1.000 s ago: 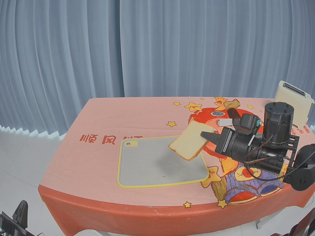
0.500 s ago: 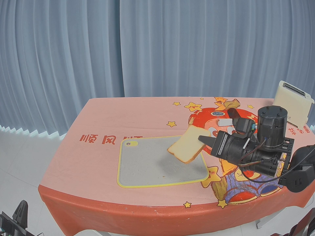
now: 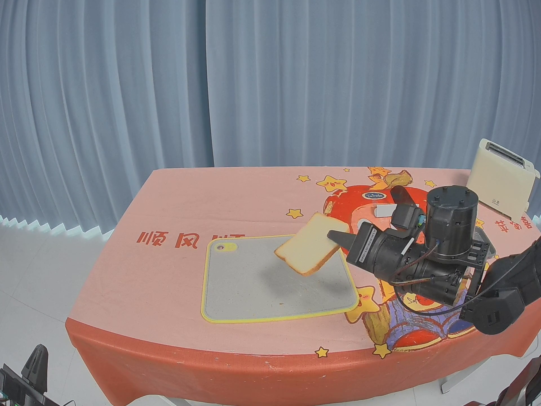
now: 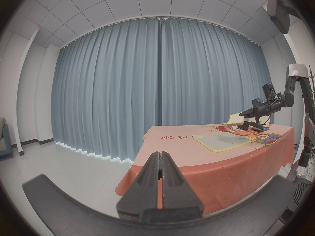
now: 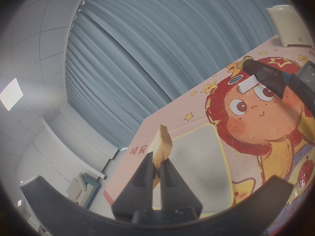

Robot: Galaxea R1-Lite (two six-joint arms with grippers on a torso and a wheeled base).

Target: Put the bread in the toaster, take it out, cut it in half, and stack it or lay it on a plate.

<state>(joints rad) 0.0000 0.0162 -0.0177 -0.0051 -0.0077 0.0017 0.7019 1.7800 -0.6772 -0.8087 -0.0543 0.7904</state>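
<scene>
A slice of bread (image 3: 307,247) hangs tilted above the right part of the grey cutting board (image 3: 265,288), clear of its surface. My right gripper (image 3: 333,238) is shut on the slice's right edge; the right wrist view shows the bread (image 5: 161,146) edge-on, pinched at my right gripper (image 5: 157,166). The cream toaster (image 3: 502,178) stands at the table's far right corner, also seen as the toaster (image 5: 288,25) in the right wrist view. My left gripper (image 4: 159,167) is shut with nothing in it, low and off the table's left side, from where the bread (image 4: 235,119) shows far off.
A knife with a black and teal handle and dark blade (image 3: 389,208) lies on the tablecloth just behind my right arm; the knife (image 5: 262,77) also shows in the right wrist view. The orange printed tablecloth (image 3: 169,210) covers the table, with free room left of the board.
My right gripper has carried the bread leftward and lower, from the board's right edge to over the board. The slice now tilts flatter. The left gripper has not moved.
</scene>
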